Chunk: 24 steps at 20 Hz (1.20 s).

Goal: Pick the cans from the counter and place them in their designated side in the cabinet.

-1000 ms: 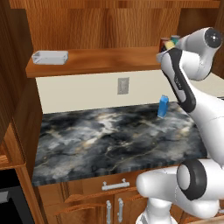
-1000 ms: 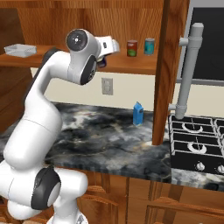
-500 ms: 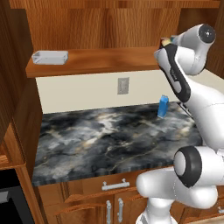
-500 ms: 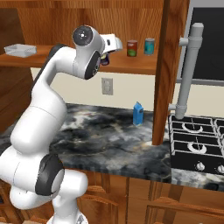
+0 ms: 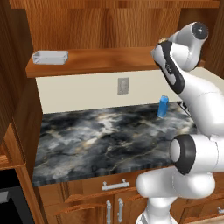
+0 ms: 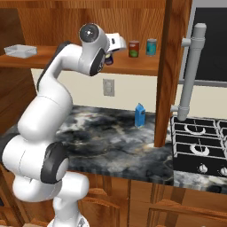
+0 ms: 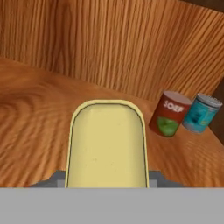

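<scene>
My gripper [image 6: 110, 56] is up at the cabinet shelf [image 6: 146, 66], shut on the squat blue can, whose yellow top [image 7: 107, 144] fills the middle of the hand view. The red can [image 6: 133, 48] with a pale label stands upright on the shelf board [image 7: 35, 113], to the right of the held can and apart from it; in the hand view the red can [image 7: 169, 114] sits against the wood-grain back. Whether the held can touches the board I cannot tell. The dark marbled counter [image 5: 105, 135] lies below.
A teal-blue can [image 6: 151, 47] stands just right of the red one. A white tray [image 5: 50, 57] rests at the shelf's left end. A slim blue carton [image 6: 140, 115] stands on the counter near the wall. A wooden post [image 6: 170, 75] and a stove [image 6: 199, 142] are to the right.
The arm has swung a little further toward the shelf, carrying the blue can. The other cans, the carton and the tray have not moved.
</scene>
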Available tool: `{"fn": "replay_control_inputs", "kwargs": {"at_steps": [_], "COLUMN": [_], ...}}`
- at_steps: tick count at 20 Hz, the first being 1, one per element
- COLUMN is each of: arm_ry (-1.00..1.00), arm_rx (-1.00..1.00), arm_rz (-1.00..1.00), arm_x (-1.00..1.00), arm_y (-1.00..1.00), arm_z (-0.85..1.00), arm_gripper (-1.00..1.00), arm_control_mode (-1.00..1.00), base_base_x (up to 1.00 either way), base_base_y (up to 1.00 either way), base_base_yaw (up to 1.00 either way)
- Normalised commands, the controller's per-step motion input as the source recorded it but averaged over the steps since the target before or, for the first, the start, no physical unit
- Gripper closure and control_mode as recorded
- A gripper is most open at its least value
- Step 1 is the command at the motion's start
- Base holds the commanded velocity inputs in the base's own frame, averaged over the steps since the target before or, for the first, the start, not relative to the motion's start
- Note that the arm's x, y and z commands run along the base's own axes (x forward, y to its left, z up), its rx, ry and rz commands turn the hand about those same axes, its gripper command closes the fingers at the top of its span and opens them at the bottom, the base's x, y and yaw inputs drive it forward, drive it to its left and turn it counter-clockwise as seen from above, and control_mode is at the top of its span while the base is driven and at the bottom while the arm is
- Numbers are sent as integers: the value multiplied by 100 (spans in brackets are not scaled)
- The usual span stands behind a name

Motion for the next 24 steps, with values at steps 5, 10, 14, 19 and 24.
{"fn": "replay_control_inputs", "kwargs": {"at_steps": [5,10,14,19,24], "arm_ry": [2,2,3,4,5], "arm_rx": [0,0,0,0,0], "arm_rz": [0,0,0,0,0], "arm_x": [36,39,40,41,36], "arm_y": [-6,-6,-7,-11,-9], "arm_z": [-9,-8,-4,0,-4], "arm_gripper": [100,100,100,100,100], "arm_control_mode": [-100,-100,-100,-100,-100], "base_base_x": [0,0,0,0,0], "base_base_y": [0,0,0,0,0], "base_base_yaw": [0,0,0,0,0]}}
